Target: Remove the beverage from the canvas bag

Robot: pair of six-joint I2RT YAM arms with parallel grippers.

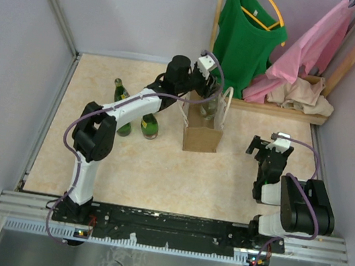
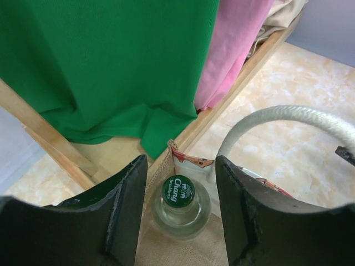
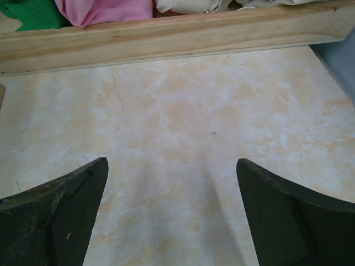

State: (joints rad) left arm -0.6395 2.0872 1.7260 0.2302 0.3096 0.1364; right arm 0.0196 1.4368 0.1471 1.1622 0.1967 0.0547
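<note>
The tan-brown canvas bag [image 1: 202, 133] stands upright mid-table with white looped handles [image 2: 288, 117]. Inside it stands a clear glass bottle [image 2: 178, 209] with a green Chang cap [image 2: 178, 191]; it also shows in the top view [image 1: 209, 105]. My left gripper [image 2: 180, 172] is open and hangs just above the bag's mouth, its fingers either side of the cap without touching it. In the top view the left gripper [image 1: 209, 83] sits over the bag's far end. My right gripper [image 3: 172, 166] is open and empty above bare table, to the right of the bag [image 1: 270, 150].
Two green bottles [image 1: 123, 108] [image 1: 149, 126] stand left of the bag under the left arm. A wooden rack base [image 1: 281, 110] with a green shirt [image 1: 247, 36], a pink garment [image 1: 310, 49] and beige cloth [image 1: 303, 95] stands at the back right. Grey walls enclose the table.
</note>
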